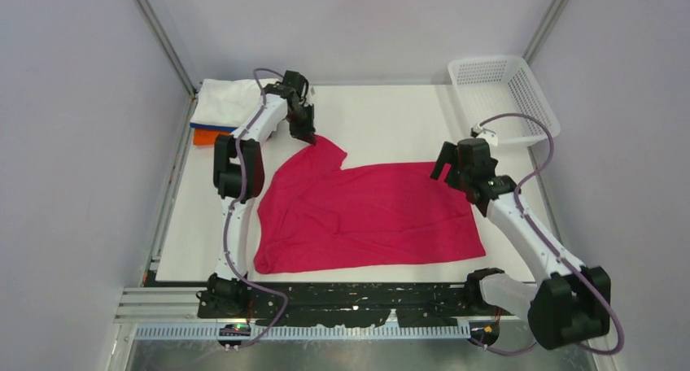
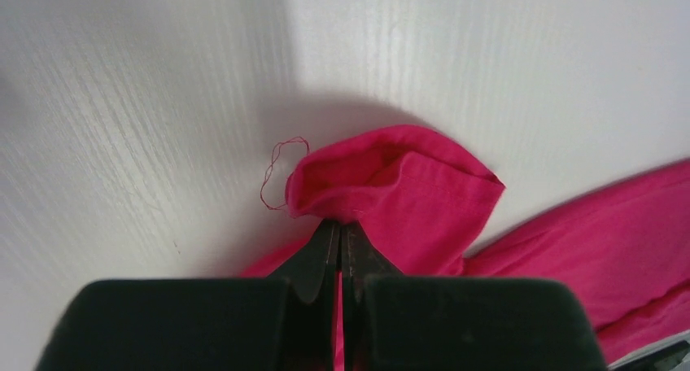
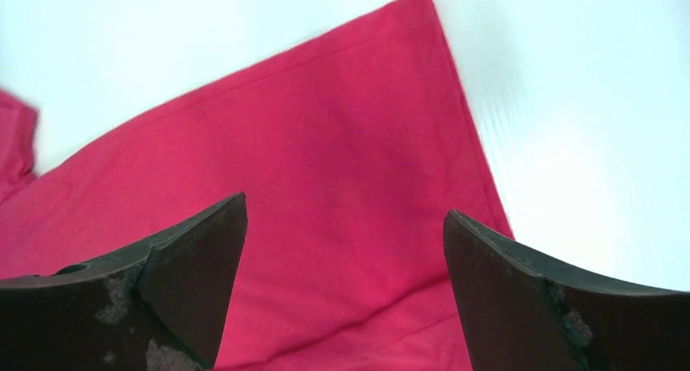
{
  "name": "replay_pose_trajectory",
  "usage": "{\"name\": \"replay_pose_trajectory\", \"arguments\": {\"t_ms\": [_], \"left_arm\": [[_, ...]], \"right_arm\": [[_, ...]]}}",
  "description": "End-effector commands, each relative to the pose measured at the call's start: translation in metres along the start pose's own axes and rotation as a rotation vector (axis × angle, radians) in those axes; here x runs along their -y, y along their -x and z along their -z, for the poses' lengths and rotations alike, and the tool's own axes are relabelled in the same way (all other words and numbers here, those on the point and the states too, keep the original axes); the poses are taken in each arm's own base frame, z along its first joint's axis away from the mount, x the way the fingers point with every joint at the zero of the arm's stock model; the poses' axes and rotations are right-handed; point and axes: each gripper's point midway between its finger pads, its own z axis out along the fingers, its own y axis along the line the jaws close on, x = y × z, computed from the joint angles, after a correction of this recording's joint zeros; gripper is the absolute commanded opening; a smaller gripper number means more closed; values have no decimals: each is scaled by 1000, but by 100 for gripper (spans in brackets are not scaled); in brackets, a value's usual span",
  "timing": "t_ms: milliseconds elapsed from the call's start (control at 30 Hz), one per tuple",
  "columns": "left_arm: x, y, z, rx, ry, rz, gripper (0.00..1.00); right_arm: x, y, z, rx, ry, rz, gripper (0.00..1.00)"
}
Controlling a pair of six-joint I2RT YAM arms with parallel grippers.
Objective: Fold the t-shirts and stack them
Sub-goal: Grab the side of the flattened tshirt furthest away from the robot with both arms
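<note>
Red shirt (image 1: 374, 216): spread mostly flat on the table (image 1: 390, 119), left of and nearer than the basket (image 1: 488, 60), not touching it. Partly folded already, as far as I can judge.

Left gripper (image 2: 340, 229): jaws pinched together on a hemmed tip of the red shirt, at the end farthest from the basket (looks like a sleeve cuff, not certain). A loose thread (image 2: 281, 172) trails from that hem.

Right gripper (image 3: 346, 216): jaws wide, nothing held, hovering over the shirt's edge on the basket side.

Progress: a white shirt (image 1: 224, 98) sits well left of the basket at the same far edge, with blue (image 1: 203, 127) and orange (image 1: 203, 137) edges showing beneath it. Reads as three done and stacked. Left to do: finish folding the red one, then set it on that pile.

Obstacles: nothing lies on the red cloth. The left arm stands between it and the pile, so the carry over may need care.
</note>
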Motion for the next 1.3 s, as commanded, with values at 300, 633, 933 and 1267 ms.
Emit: {"name": "replay_pose_trajectory", "arguments": {"t_ms": [300,633,933,1267], "left_arm": [[40,13,52,125,-129,-201,0],[47,10,61,160,-170,-212,0],[53,5,60,169,-210,-213,0],[55,-11,72,210,-206,-284,0]], "right_arm": [[6,56,-109,-154,-360,9,90],[14,43,-158,-214,-518,14,86],[29,14,-165,-288,-577,42,84],[39,14,-156,-249,-611,36,45]]}}
